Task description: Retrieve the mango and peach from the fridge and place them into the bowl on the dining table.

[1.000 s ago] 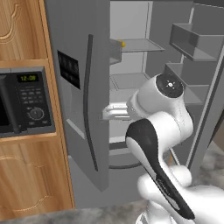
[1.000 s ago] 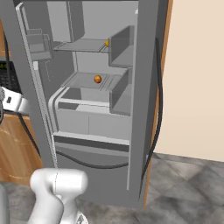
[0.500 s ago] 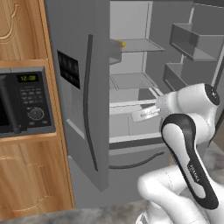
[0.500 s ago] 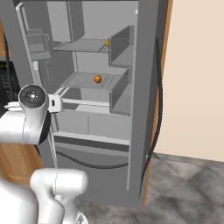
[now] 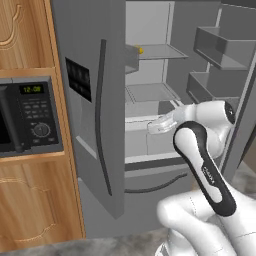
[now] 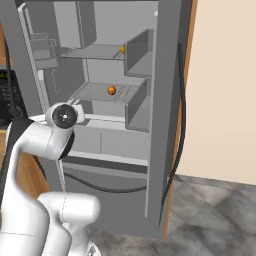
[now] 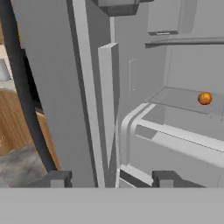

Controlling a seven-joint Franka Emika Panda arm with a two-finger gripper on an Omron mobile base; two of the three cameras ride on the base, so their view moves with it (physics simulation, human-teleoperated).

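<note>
We see the grey fridge point(image 6: 165, 100) standing with both doors swung open, pale shelves bare but for two fruits. The small red-orange peach point(image 6: 111, 90) sits on the middle shelf, and the yellow-orange mango point(image 6: 122, 49) rests on the shelf above, near its right edge, well apart.

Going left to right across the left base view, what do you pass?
Microwave → open fridge door's dark handle → mango on the upper shelf → open right door's bins.
</note>
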